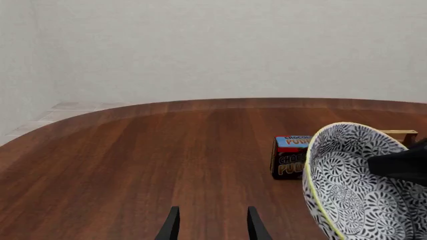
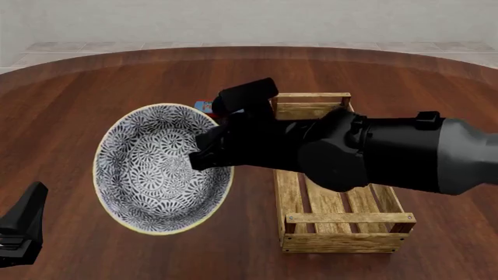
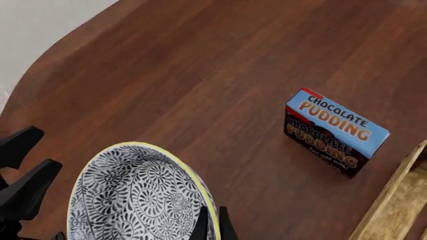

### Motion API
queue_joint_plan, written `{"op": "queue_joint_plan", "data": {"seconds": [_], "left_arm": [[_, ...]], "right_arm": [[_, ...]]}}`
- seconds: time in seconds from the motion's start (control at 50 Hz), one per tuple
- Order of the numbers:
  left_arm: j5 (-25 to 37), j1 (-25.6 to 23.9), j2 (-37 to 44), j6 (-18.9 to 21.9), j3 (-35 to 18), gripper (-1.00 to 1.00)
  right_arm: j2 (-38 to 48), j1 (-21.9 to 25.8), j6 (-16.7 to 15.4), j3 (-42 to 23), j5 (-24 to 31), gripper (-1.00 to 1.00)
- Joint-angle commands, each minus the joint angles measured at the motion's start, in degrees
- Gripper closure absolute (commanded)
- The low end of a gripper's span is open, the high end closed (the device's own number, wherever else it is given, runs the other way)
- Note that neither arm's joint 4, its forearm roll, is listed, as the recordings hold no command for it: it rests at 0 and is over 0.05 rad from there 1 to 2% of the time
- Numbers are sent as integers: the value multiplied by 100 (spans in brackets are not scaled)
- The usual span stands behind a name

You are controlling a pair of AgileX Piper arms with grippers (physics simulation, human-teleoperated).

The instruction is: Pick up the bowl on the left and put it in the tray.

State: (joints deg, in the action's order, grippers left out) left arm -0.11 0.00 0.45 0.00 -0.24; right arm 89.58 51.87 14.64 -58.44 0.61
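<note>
Reaching leftward across the frame's center, the right end effector point(image 3: 211, 220) pinches the tilted bowl point(image 2: 160, 169) at its rim, left of the tray point(image 2: 346, 219); the left end effector point(image 1: 211, 225) is spread, empty.

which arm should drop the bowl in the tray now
Right. Its hand is shut on the bowl rim, holding it tilted above the table just left of the tray. The left hand is open, empty and off by the near left edge.
</note>
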Motion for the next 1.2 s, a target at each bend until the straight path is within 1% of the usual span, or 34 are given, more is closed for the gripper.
{"op": "queue_joint_plan", "data": {"seconds": [0.02,0.42,0.44,0.5,0.64,0.66,0.74,0.76,0.78,0.8,1.0,1.2], "left_arm": [[0,1,-1,0,0,-100],[0,0,1,0,0,-100],[0,0,0,-1,0,-100],[0,-1,0,1,0,-100],[0,0,-1,0,0,-100],[0,1,1,-4,0,-100],[0,0,-1,0,0,-100],[0,1,0,0,0,-100],[0,1,0,1,0,-100],[0,0,0,0,0,-100],[0,0,-1,0,0,-100],[0,1,0,-1,0,-100]], "right_arm": [[-296,-13,113,197,-71,100],[-818,-18,288,489,-164,100],[-815,6,344,506,-205,100],[-822,-41,343,497,-191,100],[-994,7,455,528,-157,100],[-1019,36,515,539,-156,100],[-1122,-18,479,523,-76,100],[-1136,-56,423,508,-57,100],[-1142,-19,470,521,-67,100],[-1161,-81,446,514,-55,100],[-1339,-133,523,506,36,100],[-1502,-241,722,538,77,100]]}}
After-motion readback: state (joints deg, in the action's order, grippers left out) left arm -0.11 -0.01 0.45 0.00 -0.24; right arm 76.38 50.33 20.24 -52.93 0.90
